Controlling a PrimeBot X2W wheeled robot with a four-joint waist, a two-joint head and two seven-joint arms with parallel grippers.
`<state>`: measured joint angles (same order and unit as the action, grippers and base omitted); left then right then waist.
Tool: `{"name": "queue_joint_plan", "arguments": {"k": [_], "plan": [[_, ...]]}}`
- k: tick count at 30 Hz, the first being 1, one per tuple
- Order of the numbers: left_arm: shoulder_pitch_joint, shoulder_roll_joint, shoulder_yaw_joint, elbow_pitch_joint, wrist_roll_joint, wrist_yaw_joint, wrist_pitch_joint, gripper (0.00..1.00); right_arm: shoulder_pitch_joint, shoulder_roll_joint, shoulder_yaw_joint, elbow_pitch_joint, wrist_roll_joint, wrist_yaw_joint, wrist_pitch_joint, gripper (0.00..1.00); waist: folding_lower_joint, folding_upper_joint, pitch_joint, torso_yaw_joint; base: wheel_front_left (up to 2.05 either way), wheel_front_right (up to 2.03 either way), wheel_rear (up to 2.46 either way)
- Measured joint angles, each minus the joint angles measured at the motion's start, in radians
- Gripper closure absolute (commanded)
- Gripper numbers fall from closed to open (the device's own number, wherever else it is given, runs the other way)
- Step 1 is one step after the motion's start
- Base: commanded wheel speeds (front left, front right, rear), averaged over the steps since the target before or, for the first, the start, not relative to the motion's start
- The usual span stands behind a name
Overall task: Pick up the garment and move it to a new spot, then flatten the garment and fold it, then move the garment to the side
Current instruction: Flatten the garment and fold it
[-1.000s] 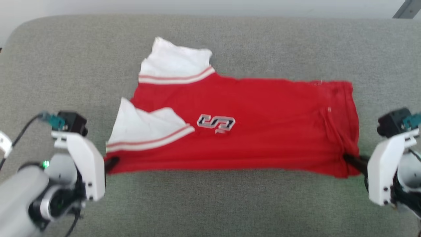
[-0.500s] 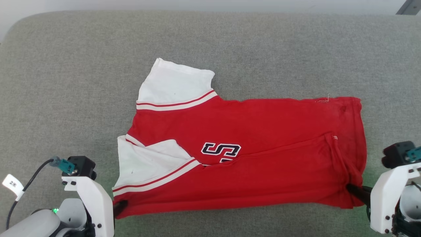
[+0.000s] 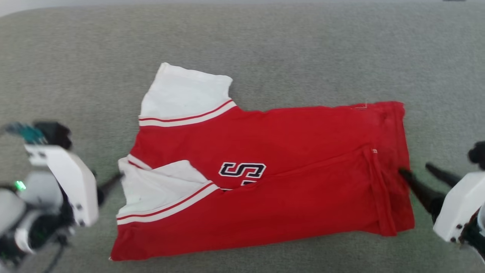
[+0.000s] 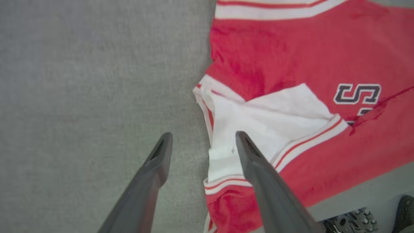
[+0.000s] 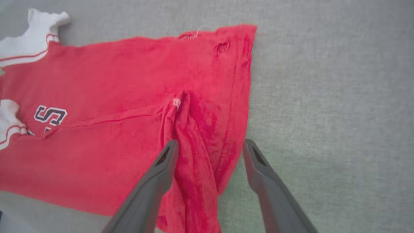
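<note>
The garment (image 3: pixel 303 151) is a red T-shirt with white sleeves and a dark chest print, and it lies folded lengthwise on the grey padded surface. Its sleeves point left and its hem points right. My left gripper (image 3: pixel 113 181) hovers open at the sleeve end. In the left wrist view its fingers (image 4: pixel 161 155) straddle the edge of the near white sleeve (image 4: pixel 258 123) without holding it. My right gripper (image 3: pixel 415 169) is open at the hem end. In the right wrist view the bunched hem (image 5: pixel 194 155) lies loose under the open right gripper (image 5: pixel 211 142).
The grey padded surface (image 3: pixel 265 45) stretches wide beyond and beside the shirt. Its front edge runs close to the shirt's near side (image 4: pixel 372 191). Past that edge, dark parts of the robot's base (image 4: pixel 352 221) show.
Both grippers have opened and let go of the garment's near corners, which now lie on the surface. Both still hover over the edges of the cloth. The head camera has also shifted.
</note>
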<state>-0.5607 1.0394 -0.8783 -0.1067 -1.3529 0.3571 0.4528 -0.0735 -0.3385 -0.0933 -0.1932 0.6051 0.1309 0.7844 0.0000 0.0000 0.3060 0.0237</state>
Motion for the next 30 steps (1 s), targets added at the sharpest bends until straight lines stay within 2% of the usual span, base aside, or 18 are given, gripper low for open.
{"name": "queue_joint_plan", "arguments": {"k": [3,7,16,23,30], "plan": [[-0.072,0.022,0.020,-0.010,0.040,-0.008,0.019,0.00,-0.016,0.040,-0.016,-0.041,-0.006,0.000,-0.071,0.00,0.0000,0.0000,0.010,-0.022,0.00,0.00,0.00],[-0.171,0.020,0.030,0.023,0.084,-0.039,0.051,0.00,-0.064,0.080,-0.013,-0.074,-0.050,0.000,-0.196,0.00,0.0000,0.0000,0.026,-0.058,0.00,0.00,0.00],[-0.394,-0.091,0.034,0.249,0.176,-0.166,0.084,0.00,-0.158,0.187,0.019,-0.081,-0.164,0.000,-0.493,0.00,0.0000,0.0000,0.077,-0.142,0.00,0.00,0.00],[-0.482,-0.160,0.014,0.469,0.194,-0.235,0.121,0.00,-0.180,0.226,0.078,-0.033,-0.199,0.000,-0.602,0.00,0.0000,0.0000,0.115,-0.212,0.00,0.00,0.00],[-0.512,-0.211,-0.033,0.651,0.215,-0.260,0.190,0.00,-0.183,0.225,0.113,0.002,-0.190,0.000,-0.615,0.00,0.0000,0.0000,0.134,-0.254,0.00,0.00,0.00]]}}
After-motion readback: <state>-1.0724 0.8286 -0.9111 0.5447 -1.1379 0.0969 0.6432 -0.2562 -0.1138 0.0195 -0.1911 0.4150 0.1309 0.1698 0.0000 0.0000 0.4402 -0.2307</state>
